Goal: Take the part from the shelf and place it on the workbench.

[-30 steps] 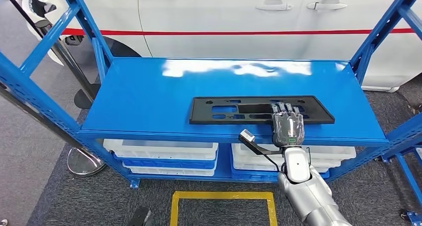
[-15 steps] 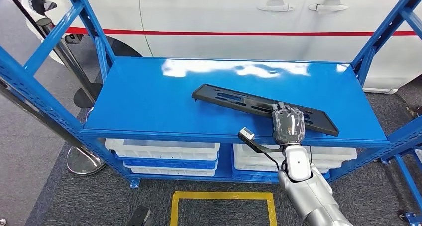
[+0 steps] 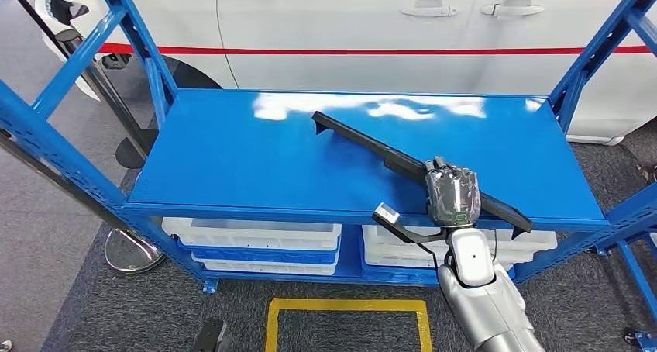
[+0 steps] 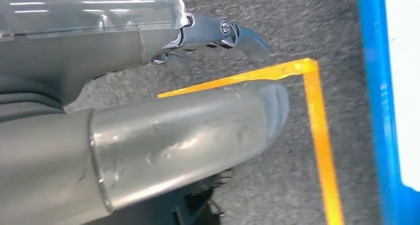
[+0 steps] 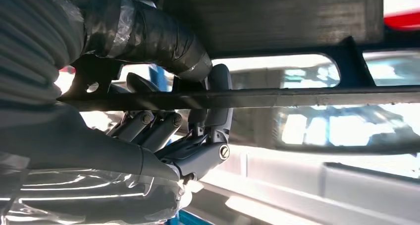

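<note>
The right hand (image 3: 451, 197), fingers clamped around the black plastic panel (image 3: 372, 144), tilts it off the blue shelf (image 3: 232, 150); next, carrying it clear toward the workbench.

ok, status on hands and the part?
Right hand grips long flat black plastic part, tilted above blue metal shelf. Left hand hangs empty over floor. Nothing in the way.

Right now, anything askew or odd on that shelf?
Yes: the black part is not lying flat. The right hand grips it just right of its middle at the front edge of the blue shelf, so it slants diagonally, seen nearly edge-on. That looks like a mid-lift tilt, not damage. Nothing else stands out.
</note>
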Motion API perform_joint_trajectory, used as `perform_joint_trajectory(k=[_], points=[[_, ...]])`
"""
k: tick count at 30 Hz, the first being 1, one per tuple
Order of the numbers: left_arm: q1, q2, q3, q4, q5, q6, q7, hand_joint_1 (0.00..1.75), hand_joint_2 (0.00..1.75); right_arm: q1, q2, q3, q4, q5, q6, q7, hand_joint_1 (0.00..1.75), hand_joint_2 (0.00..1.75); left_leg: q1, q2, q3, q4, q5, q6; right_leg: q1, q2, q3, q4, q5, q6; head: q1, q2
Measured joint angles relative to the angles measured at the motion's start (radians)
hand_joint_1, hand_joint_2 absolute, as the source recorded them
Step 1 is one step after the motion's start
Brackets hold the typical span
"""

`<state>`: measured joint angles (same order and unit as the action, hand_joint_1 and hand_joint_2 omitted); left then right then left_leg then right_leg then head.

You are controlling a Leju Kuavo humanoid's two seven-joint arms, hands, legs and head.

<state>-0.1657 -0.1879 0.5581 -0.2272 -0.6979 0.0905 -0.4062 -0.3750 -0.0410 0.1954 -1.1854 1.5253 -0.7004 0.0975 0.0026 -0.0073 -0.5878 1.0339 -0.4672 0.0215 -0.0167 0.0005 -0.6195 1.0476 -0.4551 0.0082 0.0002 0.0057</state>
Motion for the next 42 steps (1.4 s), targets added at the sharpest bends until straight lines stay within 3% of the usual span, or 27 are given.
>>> perform_joint_trajectory(k=[2,5,6,7,8,11,13,15,17,20,21,22,23,25,27,32,34,36,38,39,42], points=[[-0.003,0.000,0.013,0.000,0.012,0.013,-0.019,0.00,0.00,0.008,0.029,-0.034,-0.050,-0.008,0.000,-0.080,1.75,1.75,0.002,0.001,-0.016,0.041,-0.030,-0.011,-0.004,0.001,0.002,-0.004,0.002,-0.012,0.000,0.000],[-0.010,0.000,0.027,0.000,0.017,0.019,-0.027,0.00,0.00,0.017,0.064,-0.058,-0.096,-0.013,0.000,-0.121,1.75,1.75,0.006,0.002,-0.097,0.215,-0.114,-0.024,-0.004,-0.001,0.003,-0.005,0.001,-0.020,-0.001,0.000],[-0.010,0.000,0.031,0.000,0.017,0.022,-0.030,0.00,0.00,0.021,0.073,-0.064,-0.107,-0.013,0.000,-0.131,1.75,1.75,0.007,0.002,-0.120,0.260,-0.124,-0.026,-0.003,-0.002,0.003,-0.004,0.001,-0.021,-0.001,0.000],[-0.009,0.000,0.034,0.000,0.017,0.028,-0.034,0.00,0.00,0.025,0.082,-0.070,-0.120,-0.011,0.000,-0.145,1.75,1.75,0.007,0.002,-0.128,0.273,-0.117,-0.025,-0.003,-0.002,0.003,-0.004,0.000,-0.022,-0.001,0.000],[-0.009,0.000,0.036,0.000,0.017,0.035,-0.040,0.00,0.00,0.028,0.092,-0.073,-0.136,-0.008,0.000,-0.162,1.75,1.75,0.007,0.002,-0.118,0.246,-0.091,-0.023,-0.002,-0.002,0.004,-0.002,-0.001,-0.022,-0.001,0.000],[-0.015,0.001,0.043,0.000,0.021,0.052,-0.061,0.00,0.00,0.030,0.122,-0.065,-0.196,0.006,0.000,-0.190,1.75,1.75,0.003,0.002,-0.035,0.060,0.004,-0.006,0.000,0.002,0.006,-0.001,-0.003,-0.020,-0.001,0.000],[-0.021,0.000,0.049,0.000,0.030,0.056,-0.069,0.00,0.00,0.028,0.134,-0.037,-0.235,0.008,0.000,-0.176,1.75,1.75,-0.003,0.001,-0.009,0.003,0.013,0.004,0.002,0.003,0.004,-0.002,-0.001,-0.013,-0.001,0.000],[-0.021,-0.003,0.053,0.000,0.035,0.054,-0.079,0.00,0.00,0.027,0.136,0.003,-0.271,0.009,0.000,-0.155,1.75,1.75,-0.002,0.001,-0.005,-0.009,0.013,0.009,0.003,0.002,0.003,-0.006,0.001,-0.002,-0.001,0.000],[-0.019,-0.007,0.056,0.000,0.037,0.048,-0.091,0.00,0.00,0.027,0.136,0.039,-0.305,0.010,0.000,-0.140,1.75,1.75,0.004,0.002,0.000,-0.023,0.022,0.016,0.004,0.001,-0.004,0.013,-0.017,0.008,0.000,0.000],[-0.020,-0.014,0.060,0.000,0.037,0.038,-0.103,0.00,0.00,0.027,0.136,0.077,-0.342,0.010,0.001,-0.127,1.75,1.75,0.006,0.003,0.003,-0.031,0.027,0.024,0.003,0.000,-0.072,0.169,-0.103,0.015,0.000,0.000],[-0.018,-0.016,0.061,0.000,0.039,0.032,-0.104,0.00,0.00,0.030,0.135,0.087,-0.350,0.010,0.001,-0.125,1.75,1.75,0.005,0.003,0.003,-0.030,0.027,0.025,0.003,0.000,-0.099,0.224,-0.123,0.016,0.000,0.000],[-0.015,-0.016,0.063,0.000,0.042,0.024,-0.104,0.00,0.00,0.033,0.135,0.096,-0.360,0.010,0.001,-0.124,1.75,1.75,0.005,0.003,0.003,-0.029,0.026,0.024,0.003,0.000,-0.113,0.252,-0.126,0.017,0.000,0.000],[-0.012,-0.017,0.065,0.000,0.046,0.014,-0.103,0.00,0.00,0.037,0.135,0.106,-0.373,0.009,0.001,-0.123,1.75,1.75,0.005,0.002,0.003,-0.027,0.024,0.024,0.002,0.000,-0.109,0.243,-0.109,0.017,0.000,0.000],[-0.008,-0.018,0.068,0.000,0.052,-0.002,-0.102,0.00,0.00,0.042,0.135,0.124,-0.399,0.009,0.001,-0.124,1.75,1.75,0.006,0.002,0.004,-0.019,0.019,0.020,0.001,0.000,-0.056,0.131,-0.043,0.015,0.000,0.000],[-0.007,-0.019,0.070,0.000,0.053,-0.008,-0.103,0.00,0.00,0.043,0.135,0.137,-0.419,0.009,0.001,-0.126,1.75,1.75,0.002,0.001,0.001,-0.008,0.011,0.013,0.002,0.000,-0.005,0.027,-0.007,0.009,0.000,0.000],[-0.004,-0.019,0.074,0.000,0.054,-0.015,-0.107,0.00,0.00,0.048,0.137,0.150,-0.450,0.007,0.001,-0.137,1.75,1.75,0.001,0.001,-0.006,0.009,-0.005,-0.008,0.003,0.002,0.006,-0.002,-0.003,-0.015,-0.001,0.000],[-0.002,-0.018,0.076,0.000,0.059,-0.029,-0.116,0.00,0.87,0.052,0.141,0.151,-0.472,0.000,0.001,-0.165,1.75,1.75,0.004,0.002,-0.038,0.084,-0.053,-0.018,0.000,0.000,0.008,-0.006,-0.001,-0.024,-0.001,0.000],[0.003,-0.017,0.080,0.000,0.065,-0.040,-0.125,0.00,1.75,0.061,0.150,0.151,-0.494,-0.017,0.001,-0.214,1.75,1.75,0.007,0.002,-0.094,0.211,-0.112,-0.025,0.001,-0.001,0.008,-0.005,-0.002,-0.028,-0.001,0.000],[0.008,-0.014,0.083,0.000,0.068,-0.046,-0.129,0.00,1.75,0.072,0.161,0.148,-0.511,-0.042,0.001,-0.276,1.75,1.75,0.008,0.002,-0.123,0.273,-0.120,-0.026,0.003,0.000,0.008,-0.005,-0.003,-0.029,-0.001,0.000],[0.010,-0.013,0.085,0.000,0.068,-0.048,-0.129,0.00,1.75,0.077,0.169,0.144,-0.518,-0.056,0.001,-0.311,1.75,1.75,0.008,0.002,-0.114,0.249,-0.097,-0.024,0.004,0.000,0.009,-0.004,-0.003,-0.029,-0.001,0.000],[0.010,-0.007,0.088,0.000,0.070,-0.053,-0.133,0.00,1.75,0.087,0.219,0.110,-0.536,-0.115,0.001,-0.463,1.75,1.75,0.004,0.002,-0.026,0.056,-0.004,-0.006,0.007,0.003,0.010,-0.003,-0.005,-0.028,0.000,0.000]])
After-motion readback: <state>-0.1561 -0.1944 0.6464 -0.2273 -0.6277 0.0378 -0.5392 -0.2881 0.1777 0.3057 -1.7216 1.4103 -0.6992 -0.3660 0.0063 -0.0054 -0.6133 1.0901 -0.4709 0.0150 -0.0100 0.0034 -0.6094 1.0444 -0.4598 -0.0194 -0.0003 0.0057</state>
